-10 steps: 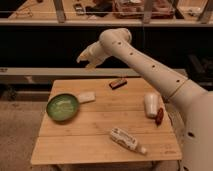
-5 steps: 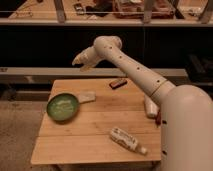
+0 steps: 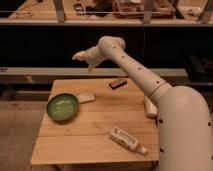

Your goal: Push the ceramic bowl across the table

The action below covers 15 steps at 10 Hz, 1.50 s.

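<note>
Ceramic bowl [image 3: 63, 106] at table [image 3: 100, 135] edge — tool [image 3: 81, 56] aloft, well apart.

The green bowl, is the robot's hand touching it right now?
No, the gripper hangs in the air above the far edge of the table, well apart from the ceramic bowl near the left edge.

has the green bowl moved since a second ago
No. The ceramic bowl is still at the table's left edge, beside the white block; the gripper hangs above the far edge, not touching it.

White arm [image 3: 140, 75], yellowish jaws at tip
</note>
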Each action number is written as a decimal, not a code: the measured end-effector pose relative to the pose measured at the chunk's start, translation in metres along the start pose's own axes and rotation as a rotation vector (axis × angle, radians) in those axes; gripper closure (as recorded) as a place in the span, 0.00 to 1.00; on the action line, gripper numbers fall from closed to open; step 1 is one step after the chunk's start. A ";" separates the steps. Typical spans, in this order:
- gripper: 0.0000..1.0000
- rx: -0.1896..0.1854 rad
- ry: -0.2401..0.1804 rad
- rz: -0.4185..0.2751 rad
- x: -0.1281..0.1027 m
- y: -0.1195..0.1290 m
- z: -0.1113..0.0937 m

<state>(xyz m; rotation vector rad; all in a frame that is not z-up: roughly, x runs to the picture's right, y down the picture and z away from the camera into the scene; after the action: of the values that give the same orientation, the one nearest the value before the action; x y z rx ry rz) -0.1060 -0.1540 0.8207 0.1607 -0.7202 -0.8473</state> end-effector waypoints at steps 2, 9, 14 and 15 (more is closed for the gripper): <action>0.52 -0.014 0.000 0.019 0.002 0.015 -0.002; 0.85 -0.109 -0.157 -0.272 -0.076 0.026 0.033; 0.85 -0.204 -0.242 -0.467 -0.097 0.036 0.024; 0.85 -0.221 -0.267 -0.495 -0.104 0.040 0.025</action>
<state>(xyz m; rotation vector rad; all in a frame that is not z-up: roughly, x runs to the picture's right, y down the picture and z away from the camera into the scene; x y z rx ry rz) -0.1429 -0.0477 0.8017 0.0251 -0.8444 -1.4336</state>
